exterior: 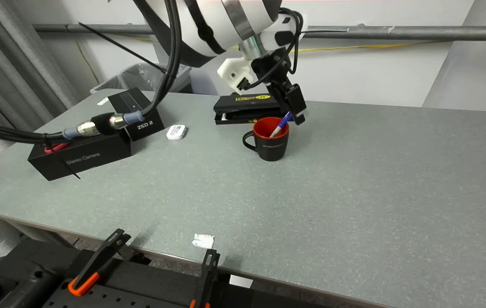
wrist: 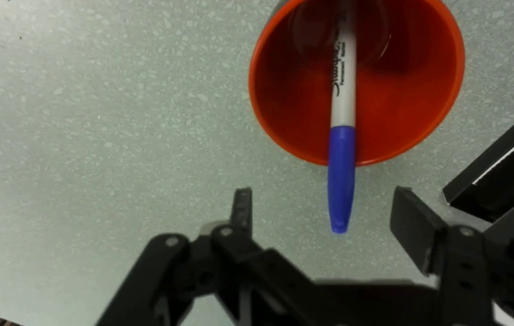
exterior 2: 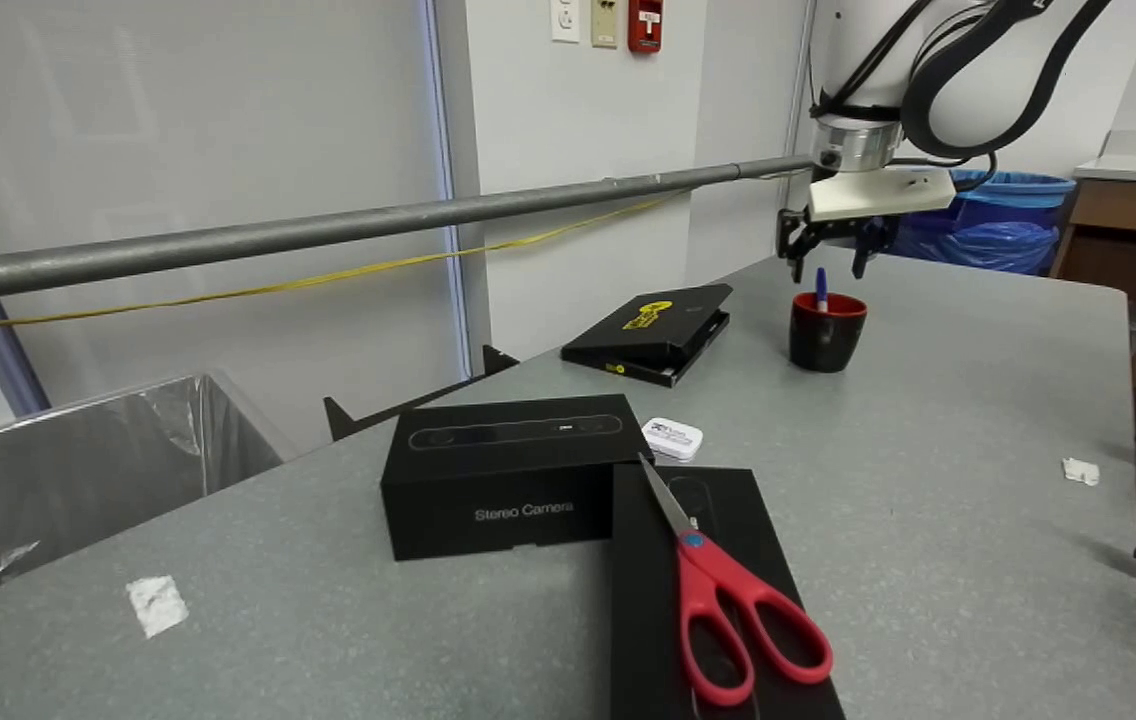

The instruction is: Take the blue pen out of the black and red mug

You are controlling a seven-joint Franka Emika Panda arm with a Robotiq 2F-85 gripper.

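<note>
The black and red mug (exterior: 272,147) stands upright on the grey table, also in an exterior view (exterior 2: 823,340) and the wrist view (wrist: 402,108). The blue pen (exterior: 285,119) leans inside it, its blue cap sticking out over the rim. The pen's pale barrel lies inside the mug. The pen also shows in an exterior view (exterior 2: 821,288) and the wrist view (wrist: 342,176). My gripper (wrist: 323,199) is open, with the pen's capped end between its fingers, touching neither in the wrist view. The gripper (exterior 2: 828,270) is just above the mug in both exterior views (exterior: 297,114).
A partly open black box (exterior: 247,102) with yellow print lies by the mug, its edge showing in the wrist view (wrist: 501,167). Black camera boxes (exterior 2: 518,500), red scissors (exterior 2: 728,600) and a small white tin (exterior: 176,132) lie farther off. A rail (exterior 2: 378,225) runs behind the table.
</note>
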